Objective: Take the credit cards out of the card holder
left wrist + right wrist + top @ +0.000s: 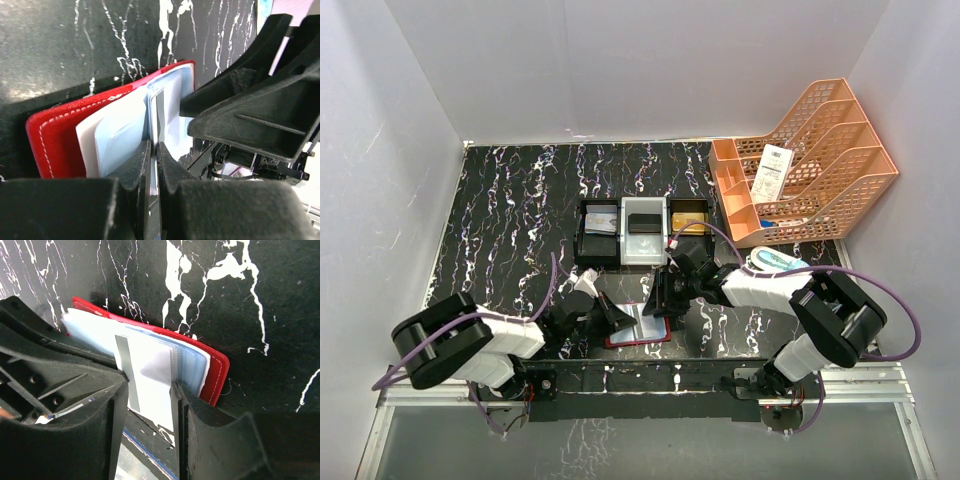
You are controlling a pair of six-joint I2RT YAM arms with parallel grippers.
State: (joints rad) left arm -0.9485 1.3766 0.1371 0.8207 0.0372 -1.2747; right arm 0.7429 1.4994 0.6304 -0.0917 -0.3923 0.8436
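The dark-red card holder (642, 331) lies open at the table's near edge, its clear blue sleeves (120, 132) fanned up. My left gripper (612, 316) is shut on one thin sleeve; in the left wrist view its jaws (152, 146) pinch the sleeve's edge. My right gripper (661, 297) is open over the holder (218, 371). A white card (152, 397) with a grey stripe sticks partly out of a sleeve, between the right gripper's (148, 381) spread fingers. Other cards lie in the tray's left (599, 226) and right (689, 215) compartments.
A black-and-white three-compartment tray (622, 262) stands just behind the holder. An orange mesh file rack (810, 165) with a tagged item stands at the back right. A white and teal object (776, 261) lies by the right arm. White walls enclose the table.
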